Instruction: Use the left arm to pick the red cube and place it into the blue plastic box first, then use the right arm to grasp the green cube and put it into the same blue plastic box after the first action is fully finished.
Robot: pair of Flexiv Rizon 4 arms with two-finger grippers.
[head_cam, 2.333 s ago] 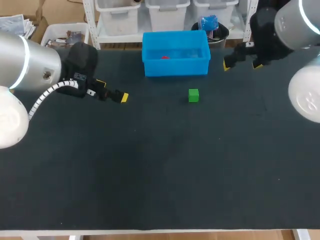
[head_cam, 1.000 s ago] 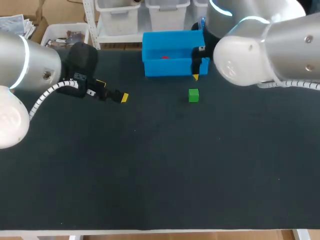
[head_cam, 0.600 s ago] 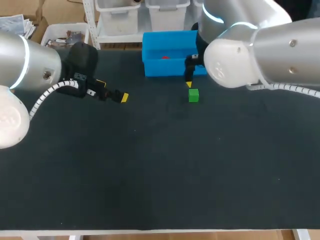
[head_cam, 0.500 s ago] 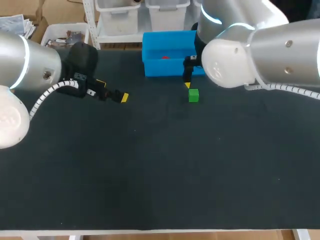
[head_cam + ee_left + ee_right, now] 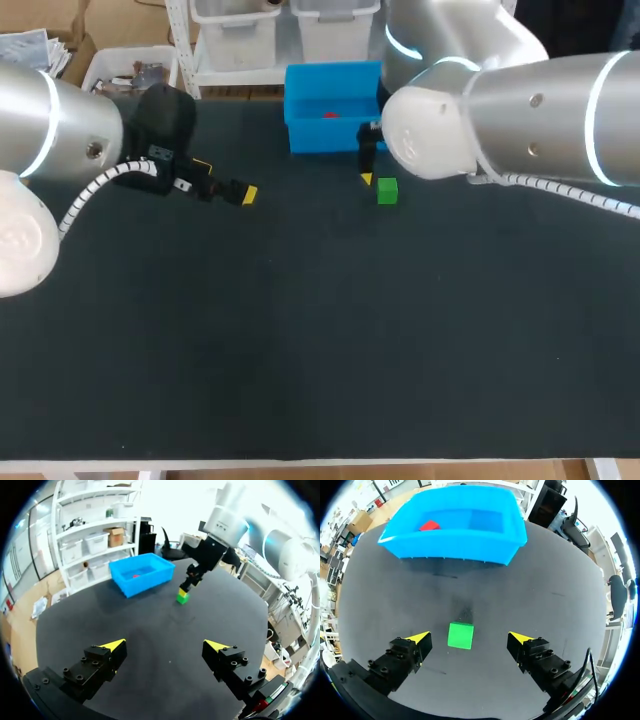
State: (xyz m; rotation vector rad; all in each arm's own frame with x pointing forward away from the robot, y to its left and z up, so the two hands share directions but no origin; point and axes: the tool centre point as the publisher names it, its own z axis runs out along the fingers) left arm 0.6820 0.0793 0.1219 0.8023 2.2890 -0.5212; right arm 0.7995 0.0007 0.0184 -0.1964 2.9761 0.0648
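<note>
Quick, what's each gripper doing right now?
Left gripper: open, holding nothing.
Right gripper: open, green cube between its fingers, not gripped.

Loose cube (image 5: 387, 191) just before box (image 5: 320, 136)

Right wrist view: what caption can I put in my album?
Open claw above the green cube; red cube lies in the blue box.

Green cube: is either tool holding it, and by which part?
Nothing is held. The green cube lies untouched under the open right tool; the left tool is open, empty.
</note>
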